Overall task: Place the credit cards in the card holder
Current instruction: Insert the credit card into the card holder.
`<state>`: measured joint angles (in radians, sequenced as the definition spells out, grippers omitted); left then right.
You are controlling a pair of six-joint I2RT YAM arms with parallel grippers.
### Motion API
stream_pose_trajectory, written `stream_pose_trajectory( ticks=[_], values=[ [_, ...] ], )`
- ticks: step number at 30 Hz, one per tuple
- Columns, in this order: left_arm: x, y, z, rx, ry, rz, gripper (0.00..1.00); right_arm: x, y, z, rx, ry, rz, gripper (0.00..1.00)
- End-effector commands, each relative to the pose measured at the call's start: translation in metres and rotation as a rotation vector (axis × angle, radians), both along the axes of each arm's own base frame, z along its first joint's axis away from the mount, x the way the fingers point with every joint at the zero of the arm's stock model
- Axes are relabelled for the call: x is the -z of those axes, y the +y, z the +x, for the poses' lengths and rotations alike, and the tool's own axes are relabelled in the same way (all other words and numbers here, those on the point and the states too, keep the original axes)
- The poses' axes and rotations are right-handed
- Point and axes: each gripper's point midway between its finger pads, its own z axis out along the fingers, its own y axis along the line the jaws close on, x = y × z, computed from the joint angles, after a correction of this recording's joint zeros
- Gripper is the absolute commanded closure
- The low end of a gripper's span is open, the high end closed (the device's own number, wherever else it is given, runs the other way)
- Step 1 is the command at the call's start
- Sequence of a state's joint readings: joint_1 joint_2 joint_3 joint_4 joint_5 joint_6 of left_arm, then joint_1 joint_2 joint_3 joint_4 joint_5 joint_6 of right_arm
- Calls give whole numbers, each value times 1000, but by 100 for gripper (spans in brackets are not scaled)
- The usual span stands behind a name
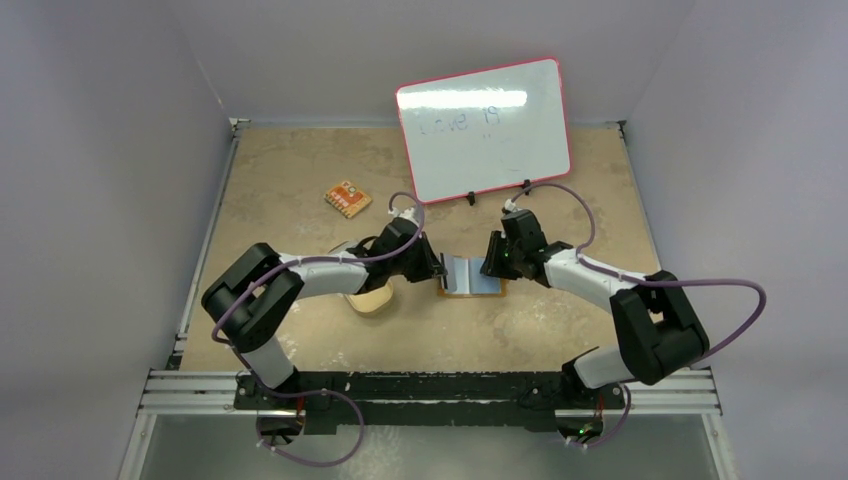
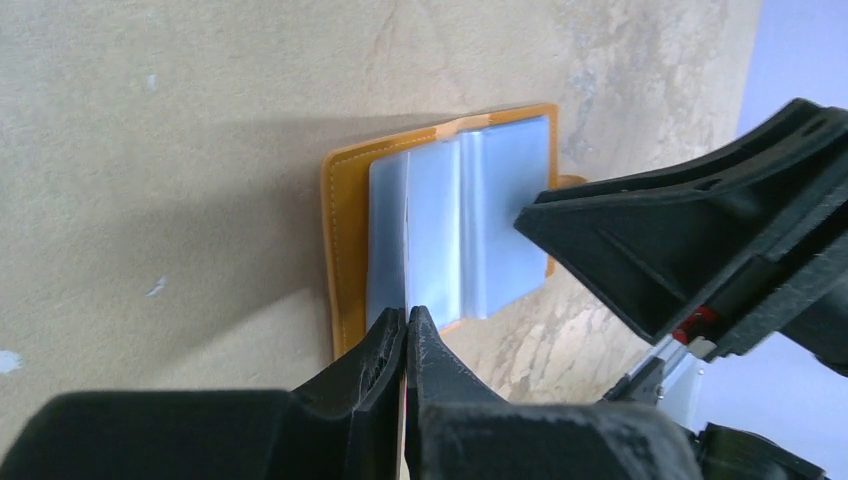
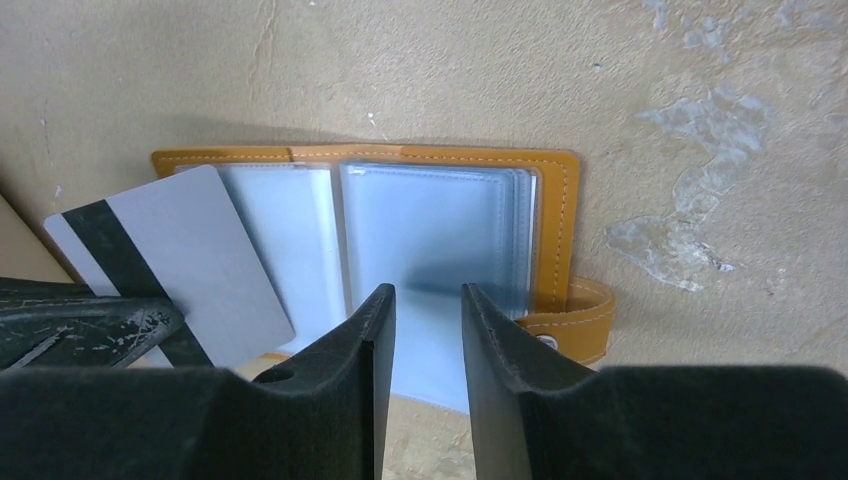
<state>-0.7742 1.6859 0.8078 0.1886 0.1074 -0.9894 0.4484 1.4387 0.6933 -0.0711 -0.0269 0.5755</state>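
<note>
The card holder lies open on the table between the two arms, its orange cover facing down and its pale blue-grey sleeves facing up. My left gripper is shut on a grey credit card with a dark stripe. It holds the card edge-on over the holder's left half, tilted, with its far corner over the left sleeves. My right gripper hovers open over the right stack of sleeves, with nothing between its fingers. In the top view the two grippers, left and right, face each other across the holder.
A tan oval dish sits partly under the left arm. An orange patterned flat piece lies further back on the left. A red-framed whiteboard stands at the back. The holder's snap strap sticks out at its right edge.
</note>
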Motion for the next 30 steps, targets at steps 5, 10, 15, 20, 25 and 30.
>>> stream_pose_trajectory(
  ticks=[5,10,15,20,25,30],
  values=[
    [-69,-41,12,-8,-36,-348,100,1,2,-2,-7,-5,23,68],
    [-59,-48,10,-4,3,-389,100,0,2,-2,-7,-9,27,68],
    [-42,-46,11,-13,18,-363,100,-1,0,-1,1,-14,14,68],
    [-22,-41,13,2,5,-252,100,-16,-9,6,23,-48,-24,68],
    [-16,-38,15,12,-4,-200,100,-28,-17,10,44,-72,-52,68],
    [-12,-41,14,42,-1,-179,100,-31,-29,12,76,-78,-92,68]
  ],
)
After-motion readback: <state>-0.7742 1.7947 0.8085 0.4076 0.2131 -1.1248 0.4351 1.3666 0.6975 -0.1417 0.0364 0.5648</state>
